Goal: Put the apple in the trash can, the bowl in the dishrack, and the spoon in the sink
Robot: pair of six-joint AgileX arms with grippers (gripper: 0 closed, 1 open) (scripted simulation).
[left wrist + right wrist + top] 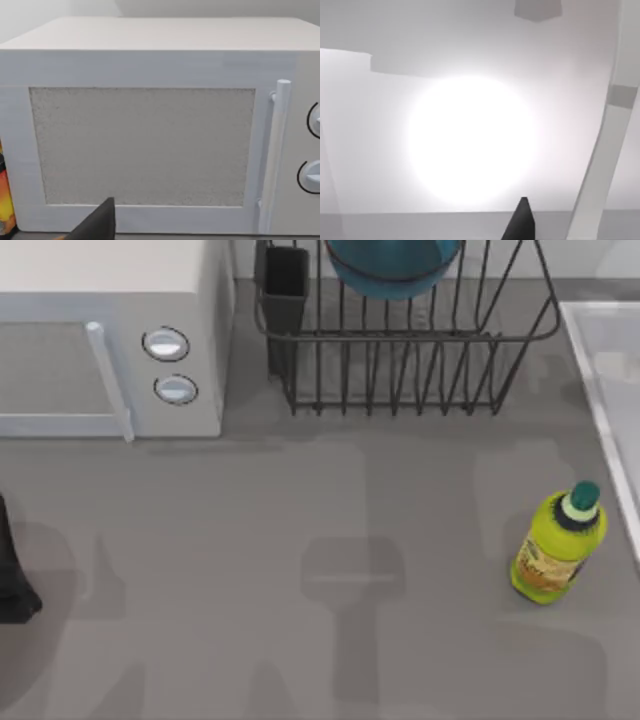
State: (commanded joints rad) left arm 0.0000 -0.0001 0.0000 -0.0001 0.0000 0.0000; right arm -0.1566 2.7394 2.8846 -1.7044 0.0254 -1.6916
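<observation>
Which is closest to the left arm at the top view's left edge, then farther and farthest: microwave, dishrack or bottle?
1. Microwave, just up from the left arm.
2. Dishrack, top middle.
3. Yellow-green bottle, far right.

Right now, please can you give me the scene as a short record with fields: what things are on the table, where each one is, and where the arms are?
bowl: large round teal-blue bowl with dark rim, sitting inside the rack
dishrack: dark metal wire dishrack at the back centre, black rectangular utensil cup at its left corner
sink: pale grey-white basin at the right edge
microwave: white microwave at the back left, door closed
bottle: yellow-green bottle with green cap, front right, beside the sink
left arm: dark part at the left edge; its wrist view faces the microwave
</observation>
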